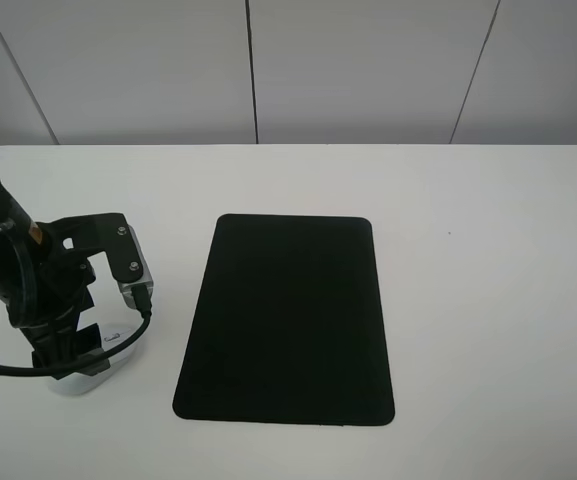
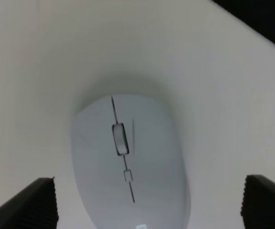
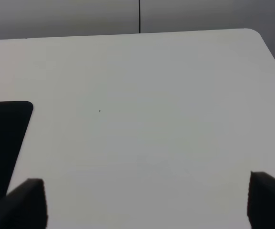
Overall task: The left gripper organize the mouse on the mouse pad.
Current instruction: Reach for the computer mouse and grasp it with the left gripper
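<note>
Left of the mouse pad (image 1: 286,320), the left gripper (image 2: 149,191) straddles the mouse (image 2: 127,157), fingers (image 2: 32,205) wide apart, gripping nothing.

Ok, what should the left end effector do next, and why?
Probably ease down and close on the mouse: the left end effector has its open fingers either side of it, and it lies ungripped on the table, left of the pad.
</note>
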